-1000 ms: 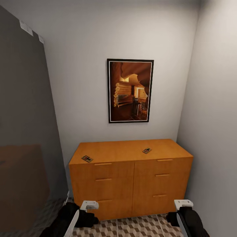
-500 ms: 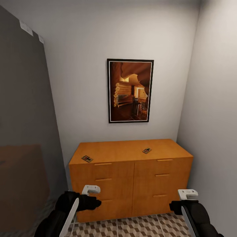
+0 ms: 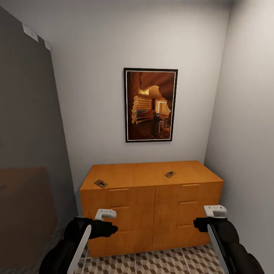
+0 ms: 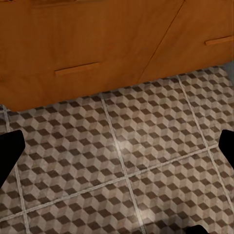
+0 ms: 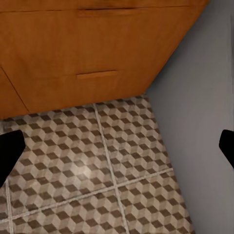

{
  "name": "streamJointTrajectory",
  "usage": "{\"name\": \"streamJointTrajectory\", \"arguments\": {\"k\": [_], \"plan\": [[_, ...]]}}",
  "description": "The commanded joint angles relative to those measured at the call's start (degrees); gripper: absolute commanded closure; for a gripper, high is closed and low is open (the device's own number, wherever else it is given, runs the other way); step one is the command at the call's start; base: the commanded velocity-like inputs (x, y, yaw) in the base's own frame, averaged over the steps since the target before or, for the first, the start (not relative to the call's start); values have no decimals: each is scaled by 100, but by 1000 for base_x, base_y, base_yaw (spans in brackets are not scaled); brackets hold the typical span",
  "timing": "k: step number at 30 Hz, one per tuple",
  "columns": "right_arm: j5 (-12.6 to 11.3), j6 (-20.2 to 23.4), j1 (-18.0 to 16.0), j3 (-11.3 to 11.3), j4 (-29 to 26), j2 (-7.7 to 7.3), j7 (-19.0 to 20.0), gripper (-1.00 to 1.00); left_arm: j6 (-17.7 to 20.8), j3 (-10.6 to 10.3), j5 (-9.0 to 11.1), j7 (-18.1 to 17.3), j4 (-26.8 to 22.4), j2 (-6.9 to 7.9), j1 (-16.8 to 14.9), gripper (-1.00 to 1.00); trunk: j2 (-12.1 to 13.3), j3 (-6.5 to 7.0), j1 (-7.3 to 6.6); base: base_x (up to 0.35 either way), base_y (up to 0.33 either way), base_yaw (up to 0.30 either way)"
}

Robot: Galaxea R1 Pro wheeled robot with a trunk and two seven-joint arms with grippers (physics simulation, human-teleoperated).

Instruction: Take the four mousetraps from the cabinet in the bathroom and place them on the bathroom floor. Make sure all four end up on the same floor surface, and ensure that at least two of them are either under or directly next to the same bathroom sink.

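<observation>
The orange-brown cabinet (image 3: 152, 207) stands against the back wall, with its drawers shut. Two mousetraps lie on its flat top, one near the front left corner (image 3: 101, 183) and one right of the middle (image 3: 170, 174). My left gripper (image 3: 102, 225) hangs in front of the lower left drawers, and my right gripper (image 3: 208, 220) hangs in front of the lower right drawers. Both are open and hold nothing. The wrist views look down at the bathroom floor (image 4: 122, 161) (image 5: 87, 161) and the cabinet's lower drawers (image 4: 97, 44) (image 5: 87, 44). The bathroom sink is out of view.
A framed picture (image 3: 150, 105) hangs on the wall above the cabinet. A grey wall (image 3: 247, 133) runs close along the right, meeting the cabinet's side. A dark panel (image 3: 26, 152) stands at the left. Patterned floor (image 3: 160, 262) lies between me and the cabinet.
Both arms have lifted, from near the cabinet's foot to the height of its lower drawers. The cabinet, the mousetraps and the camera have not moved.
</observation>
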Motion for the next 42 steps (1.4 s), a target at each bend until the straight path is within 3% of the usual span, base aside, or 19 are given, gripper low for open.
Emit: {"name": "streamJointTrajectory", "arguments": {"k": [1, 7, 14, 28, 36, 42], "plan": [[42, 30, -74, 7, -6, 1, 22, -100, 27, 3, 39, 17, -6, -1, -10, -100, -7, -9, 1, 0, 0, 0], [36, 30, -531, 18, -2, 24, 18, -100, 27, 3, 47, 17, 0, -7, -71, -100, -7, -9, 1, 0, 0, 0], [28, 30, -1034, 28, 13, 44, 15, -100, 27, 3, 47, 17, 36, -9, -438, -100, -7, -9, 1, 0, 0, 0], [6, 30, -2076, 39, 211, 95, -51, -100, 27, 3, 46, 17, 523, -2, -1762, -100, -7, -9, 1, 0, 0, 0], [20, 30, -2615, 41, 900, 131, -129, -100, 27, 14, 55, 17, 1306, -8, -2641, -100, -7, -9, 1, 0, 0, 0], [71, 30, -2979, 40, 1464, 237, -163, -100, 27, 18, 63, 15, 1640, -10, -3066, -100, -7, -9, 1, 0, 0, 0]]}}
